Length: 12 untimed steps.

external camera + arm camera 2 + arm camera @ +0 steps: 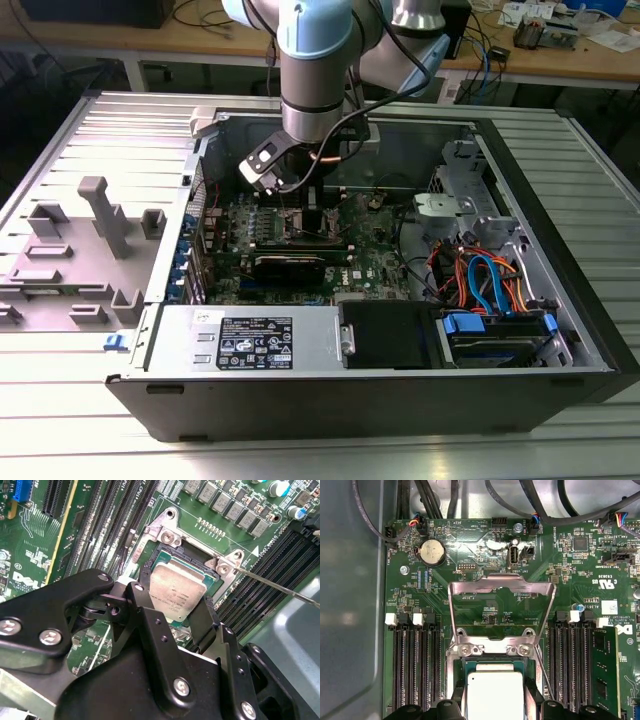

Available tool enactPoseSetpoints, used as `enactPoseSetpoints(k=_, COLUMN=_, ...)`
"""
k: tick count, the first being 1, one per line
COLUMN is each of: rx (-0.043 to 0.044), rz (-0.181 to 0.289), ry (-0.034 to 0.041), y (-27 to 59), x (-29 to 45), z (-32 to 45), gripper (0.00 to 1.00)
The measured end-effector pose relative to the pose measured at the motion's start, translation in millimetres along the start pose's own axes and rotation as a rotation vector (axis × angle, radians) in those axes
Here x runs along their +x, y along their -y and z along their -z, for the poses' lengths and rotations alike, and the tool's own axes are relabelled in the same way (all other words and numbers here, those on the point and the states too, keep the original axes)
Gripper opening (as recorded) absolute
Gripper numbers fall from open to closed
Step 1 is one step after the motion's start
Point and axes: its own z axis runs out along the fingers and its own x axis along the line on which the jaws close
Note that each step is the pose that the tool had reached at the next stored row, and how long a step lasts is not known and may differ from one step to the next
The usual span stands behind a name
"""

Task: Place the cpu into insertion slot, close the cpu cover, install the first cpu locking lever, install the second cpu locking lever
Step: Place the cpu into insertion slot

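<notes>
Black links of the gripper (172, 602) crowd the second wrist view, its two fingers (150, 625) drawn in to the width of the cpu (180, 587) and pressing on two opposite edges of it. That chip sits over the insertion slot (161, 527), level with the green motherboard (470, 550); whether it is fully seated I cannot tell. Its silvery top faces up and its edges run parallel to the socket's metal rim (being square, it has no long axis). In the first wrist view, the cpu cover (502, 582) stands raised on its hinge at one edge of the socket, with the board visible through its window. A thin locking lever (280, 587) sticks out sideways from one socket corner, clear of the fingers. Long black memory slots (415, 665) flank the socket.

In the exterior view, the arm (315, 60) reaches down into an open computer case (380, 400) lying on a ribbed aluminium table (60, 440). Grey fixtures (105, 215) stand at the exterior view's left, and wooden benches (590, 60) cross the room behind.
</notes>
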Motion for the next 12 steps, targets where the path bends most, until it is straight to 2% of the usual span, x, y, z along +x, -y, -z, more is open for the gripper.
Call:
enactPoseSetpoints(k=4, rx=0.0005, rz=0.0, ry=-0.0002, y=0.0, x=-0.1, z=2.4, gripper=0.55)
enactPoseSetpoints(k=12, rx=0.0035, rz=0.0, ry=-0.0001, y=-3.3, x=-0.3, z=2.5, gripper=0.55)
